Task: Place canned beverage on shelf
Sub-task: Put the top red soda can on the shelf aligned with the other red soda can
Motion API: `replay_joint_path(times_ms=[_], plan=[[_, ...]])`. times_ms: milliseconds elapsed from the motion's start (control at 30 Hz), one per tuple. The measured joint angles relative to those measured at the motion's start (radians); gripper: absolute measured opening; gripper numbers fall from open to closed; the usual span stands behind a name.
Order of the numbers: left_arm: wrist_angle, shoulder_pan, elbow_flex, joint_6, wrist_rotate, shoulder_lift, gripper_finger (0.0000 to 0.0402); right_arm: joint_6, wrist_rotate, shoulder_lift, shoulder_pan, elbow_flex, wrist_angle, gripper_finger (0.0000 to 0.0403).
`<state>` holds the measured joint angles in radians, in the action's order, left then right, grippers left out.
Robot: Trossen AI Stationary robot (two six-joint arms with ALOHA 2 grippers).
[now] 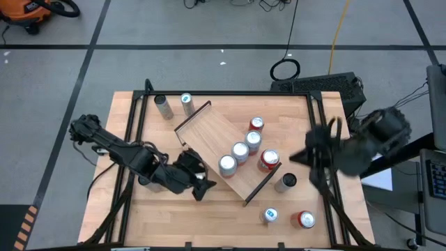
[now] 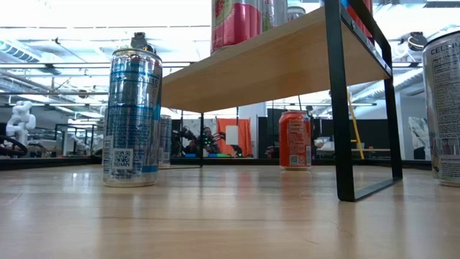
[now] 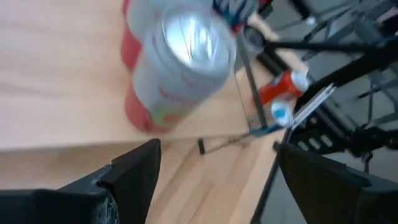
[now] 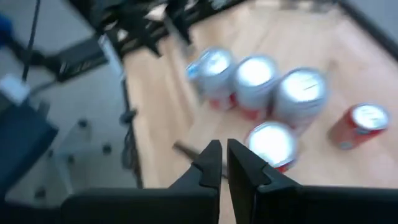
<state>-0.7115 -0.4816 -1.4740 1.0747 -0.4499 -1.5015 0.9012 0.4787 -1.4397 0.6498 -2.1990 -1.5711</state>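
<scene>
The shelf (image 1: 209,132), a light-wood board with black end rails, stands askew mid-table. Several cans stand on it; the nearest, silver-topped one (image 1: 228,164) shows large in the left wrist view (image 3: 180,62). My left gripper (image 1: 202,183) is open beside the shelf's near-left edge, short of that can, with nothing between its fingers (image 3: 217,174). My right gripper (image 1: 313,159) hovers shut and empty over the table's right side (image 4: 225,163), facing the cans on the shelf (image 4: 273,93).
Loose cans stand on the tabletop: two at the far left (image 1: 174,104), a dark one (image 1: 286,182) by the shelf's right rail, and two at the near right (image 1: 287,217). In the low view a silver-blue can (image 2: 133,111) and a red can (image 2: 295,140) stand upright.
</scene>
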Motion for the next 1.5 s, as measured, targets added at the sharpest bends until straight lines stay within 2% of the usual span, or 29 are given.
replay_joint_path(times_ms=[200, 367, 667, 800, 1067, 1200, 1333, 1500], plan=[[-0.006, 0.025, 0.0, -0.115, -0.084, 0.069, 0.0328, -0.097, 0.044, 0.066, -0.238, 0.0, 0.001, 0.0004], [-0.011, 0.067, 0.0, -0.199, -0.116, 0.096, 0.0328, -0.262, -0.021, 0.074, -0.441, 0.0, 0.0, 0.0004], [-0.007, 0.13, 0.0, -0.243, -0.1, 0.098, 0.0328, -0.575, -0.204, 0.029, -0.729, 0.0, 0.0, 0.0004], [-0.008, 0.136, 0.0, -0.207, -0.098, 0.098, 0.0328, -0.717, -0.321, -0.002, -0.824, 0.0, 0.0, 0.0004], [-0.013, 0.132, 0.001, -0.163, -0.081, 0.103, 0.0328, -0.995, -0.49, -0.081, -1.005, 0.008, 0.016, 0.0004], [-0.012, 0.139, 0.001, -0.135, -0.081, 0.104, 0.0328, -1.13, -0.623, -0.096, -1.096, 0.098, 0.101, 0.0004], [-0.014, 0.141, 0.001, -0.113, -0.073, 0.104, 0.0328, -1.158, -0.742, -0.093, -1.155, 0.237, 0.183, 0.0004], [-0.023, 0.141, 0.001, -0.057, -0.068, 0.104, 0.0328, -1.195, -0.801, -0.094, -1.175, 0.423, 0.263, 0.0004]])
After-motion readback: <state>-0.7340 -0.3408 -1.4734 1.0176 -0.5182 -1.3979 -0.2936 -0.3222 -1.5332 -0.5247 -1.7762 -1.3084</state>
